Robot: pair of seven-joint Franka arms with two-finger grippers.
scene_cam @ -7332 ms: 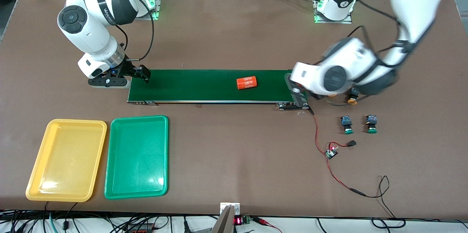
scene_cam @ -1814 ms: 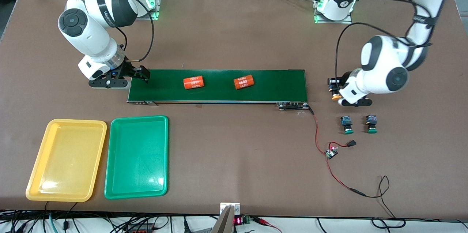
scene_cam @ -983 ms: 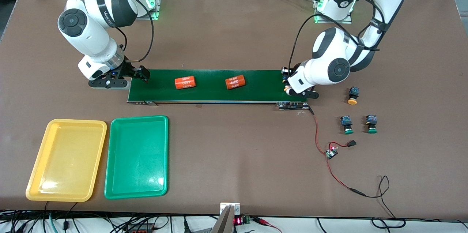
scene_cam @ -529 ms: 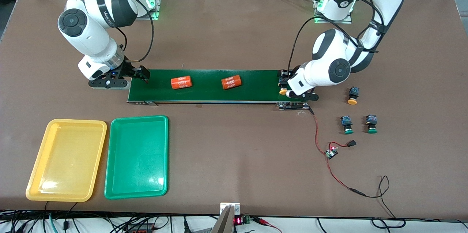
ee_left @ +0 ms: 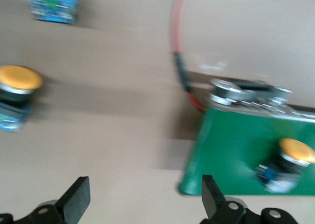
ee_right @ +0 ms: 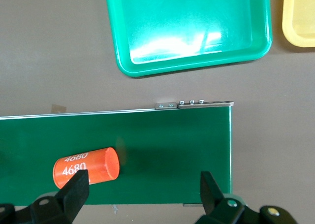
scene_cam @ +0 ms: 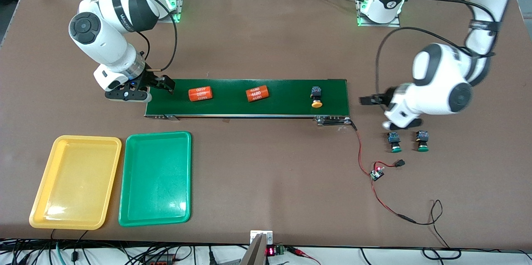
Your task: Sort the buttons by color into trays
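Brown tabletop (scene_cam: 266,28): yellow-capped button (scene_cam: 316,97) just released onto conveyor belt (scene_cam: 232,109), near left-arm end. Left claw (ee_left: 142,197) wide open, empty, withdrawn over tabletop. Right claw (ee_right: 142,189) open, waiting over belt's other end. Trays (scene_cam: 154,219) not yet filled.

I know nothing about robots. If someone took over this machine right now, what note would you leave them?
Left gripper: open, over the table by the conveyor belt's end.
Right gripper: open, waiting at the belt's end toward the right arm.
One yellow button lies on the belt with two orange cylinders; second yellow button and two green buttons sit on the table.
Yellow tray and green tray hold nothing.
Sorted: none. Left: all six.
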